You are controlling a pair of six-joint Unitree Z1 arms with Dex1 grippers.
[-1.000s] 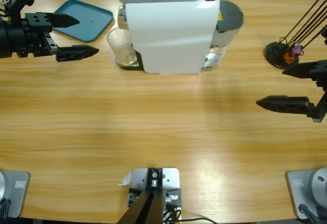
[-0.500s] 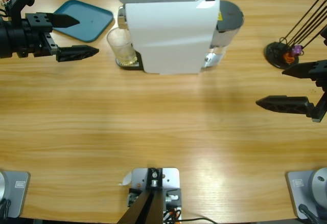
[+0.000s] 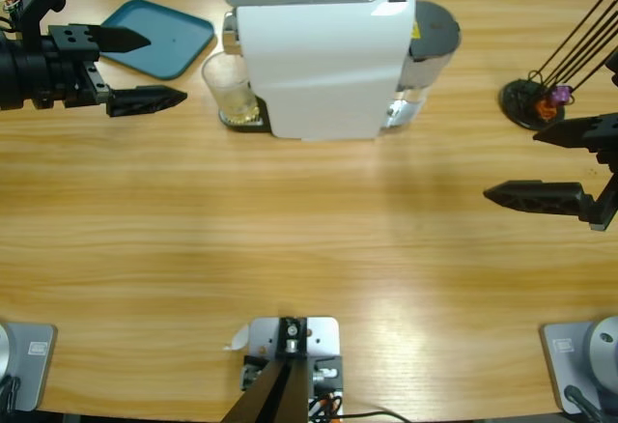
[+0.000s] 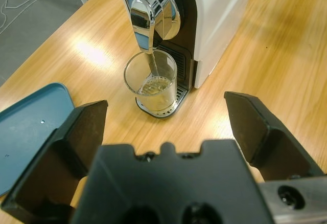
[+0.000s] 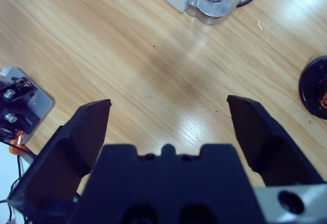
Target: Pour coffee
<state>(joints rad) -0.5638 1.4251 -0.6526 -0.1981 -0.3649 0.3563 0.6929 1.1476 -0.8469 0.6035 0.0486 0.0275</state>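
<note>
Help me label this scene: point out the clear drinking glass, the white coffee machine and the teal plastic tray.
clear drinking glass (image 4: 151,83), left wrist view, its front wall.
white coffee machine (image 3: 319,66), high view, its white top.
teal plastic tray (image 3: 174,35), high view, its bare floor.

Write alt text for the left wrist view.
A clear glass with a shallow layer of pale coffee stands on the drip tray under the chrome spout of a white coffee machine. The left gripper points at it from a short way back, jaws wide open. A blue tray lies on the wooden table to the left.
</note>
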